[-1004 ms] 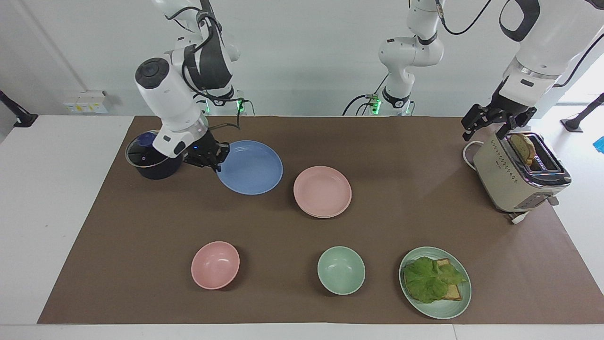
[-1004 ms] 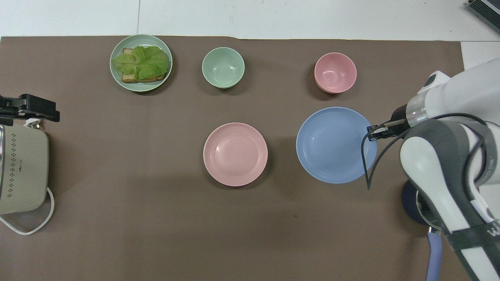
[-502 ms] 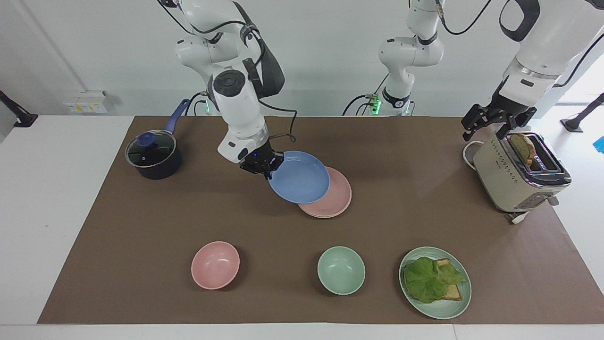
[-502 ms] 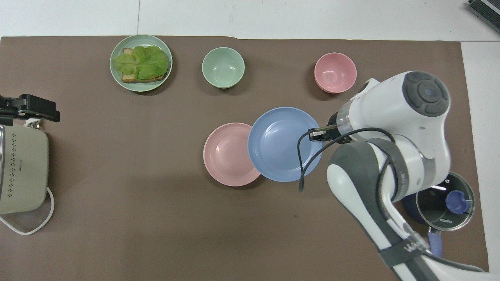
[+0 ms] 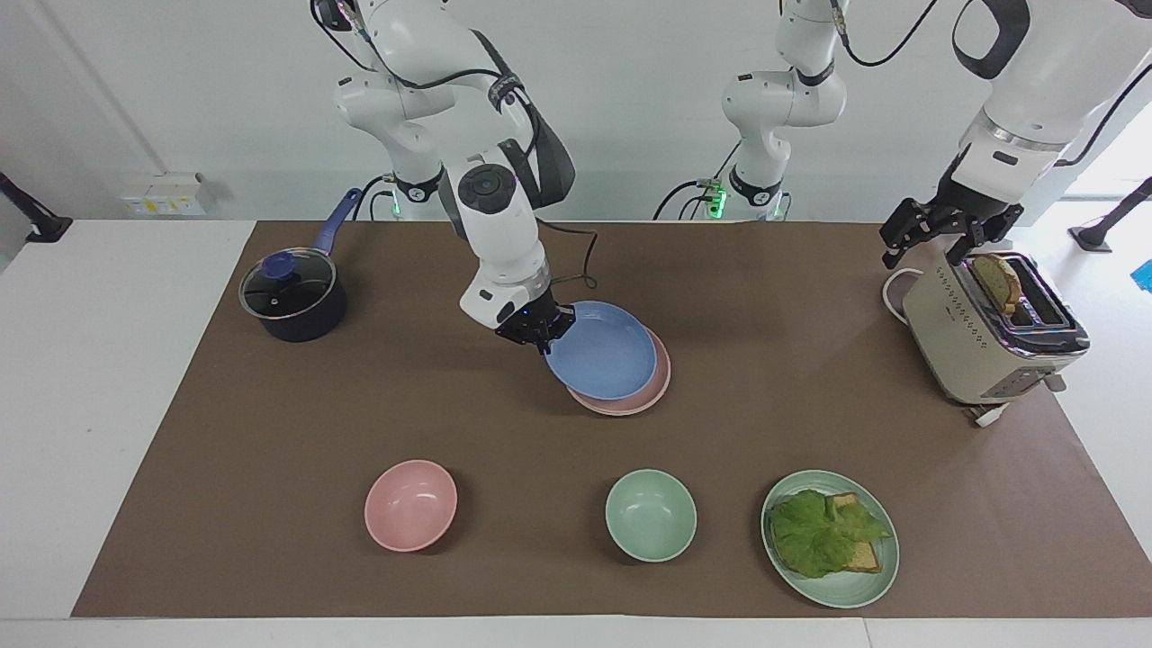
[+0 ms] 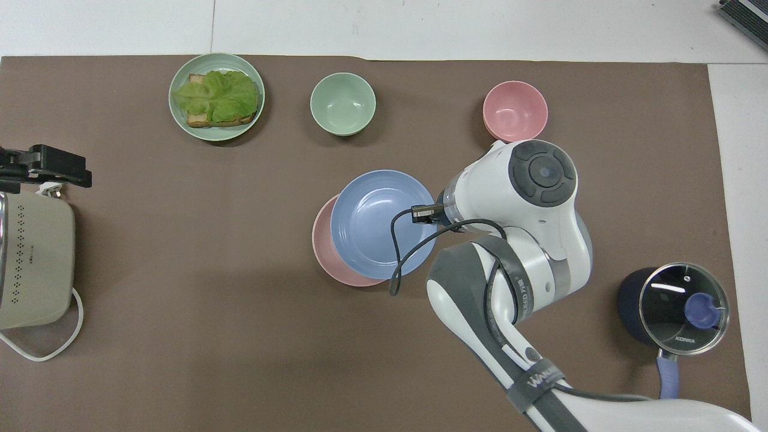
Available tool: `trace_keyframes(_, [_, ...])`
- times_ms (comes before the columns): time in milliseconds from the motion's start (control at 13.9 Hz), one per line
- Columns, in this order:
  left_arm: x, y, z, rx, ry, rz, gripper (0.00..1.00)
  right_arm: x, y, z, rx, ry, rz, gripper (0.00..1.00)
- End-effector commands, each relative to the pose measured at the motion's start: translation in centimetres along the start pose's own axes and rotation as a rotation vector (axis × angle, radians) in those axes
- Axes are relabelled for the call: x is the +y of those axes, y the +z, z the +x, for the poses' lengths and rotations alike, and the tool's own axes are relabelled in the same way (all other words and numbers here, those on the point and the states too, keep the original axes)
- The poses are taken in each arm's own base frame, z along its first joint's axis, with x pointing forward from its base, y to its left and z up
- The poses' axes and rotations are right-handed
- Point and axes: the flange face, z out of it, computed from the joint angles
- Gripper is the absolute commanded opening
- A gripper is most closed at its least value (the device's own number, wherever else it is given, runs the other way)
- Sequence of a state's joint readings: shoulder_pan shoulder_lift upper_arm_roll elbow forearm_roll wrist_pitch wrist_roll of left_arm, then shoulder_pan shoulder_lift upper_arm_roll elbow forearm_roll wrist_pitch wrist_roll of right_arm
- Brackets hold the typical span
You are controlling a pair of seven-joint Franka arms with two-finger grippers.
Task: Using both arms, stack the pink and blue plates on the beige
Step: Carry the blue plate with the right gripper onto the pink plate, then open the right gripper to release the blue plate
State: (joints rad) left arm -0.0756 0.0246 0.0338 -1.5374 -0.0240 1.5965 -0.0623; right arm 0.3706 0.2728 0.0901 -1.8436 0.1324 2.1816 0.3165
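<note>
The blue plate [image 5: 601, 362] [image 6: 375, 222] hangs slightly tilted just over the pink plate [image 5: 630, 402] [image 6: 327, 258] and covers most of it. It sits a little off centre, toward the right arm's end of the table. My right gripper [image 5: 543, 335] [image 6: 420, 214] is shut on the blue plate's rim. Only a crescent of the pink plate shows. The beige plate is hidden. My left gripper [image 5: 927, 236] [image 6: 60, 167] waits open in the air beside the toaster, with nothing in it.
A dark pot with a glass lid [image 5: 290, 292] [image 6: 681, 306] stands at the right arm's end. A pink bowl [image 5: 410, 504], a mint bowl [image 5: 650, 515] and a mint plate with lettuce and bread [image 5: 886, 576] line the edge farthest from the robots. The toaster [image 5: 981, 337] holds a bread slice.
The right arm has lifted the blue plate from beside the pot and carried it toward the table's middle, over the pink plate. The left arm has not moved.
</note>
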Motion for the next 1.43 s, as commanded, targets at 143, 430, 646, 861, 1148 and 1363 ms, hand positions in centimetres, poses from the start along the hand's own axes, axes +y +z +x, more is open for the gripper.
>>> trace_keyframes(143, [-0.2, -0.2, -0.4, -0.005, 0.005, 0.012, 1.0, -1.6, 2.4, -0.9, -0.004, -0.021, 0.016, 0.0])
trace_keyframes(430, [-0.2, -0.2, -0.4, -0.005, 0.005, 0.012, 1.0, -1.3, 3.0, -1.1, -0.008, -0.033, 0.014, 0.0])
trace_keyframes(646, [-0.2, -0.2, -0.4, -0.005, 0.004, 0.012, 1.0, -1.1, 3.9, -1.2, -0.007, -0.036, 0.012, 0.0])
trace_keyframes(861, [-0.2, -0.2, -0.4, -0.005, 0.005, 0.012, 1.0, -1.0, 4.8, -0.9, 0.004, -0.03, 0.015, 0.0])
trace_keyframes(1148, [-0.2, -0.2, -0.4, -0.005, 0.005, 0.012, 1.0, -0.9, 4.9, -0.9, 0.001, -0.025, 0.014, 0.58])
trace_keyframes(1363, [-0.2, -0.3, -0.4, -0.003, 0.004, 0.012, 1.0, -0.8, 3.4, -0.2, 0.019, -0.026, 0.014, 1.0])
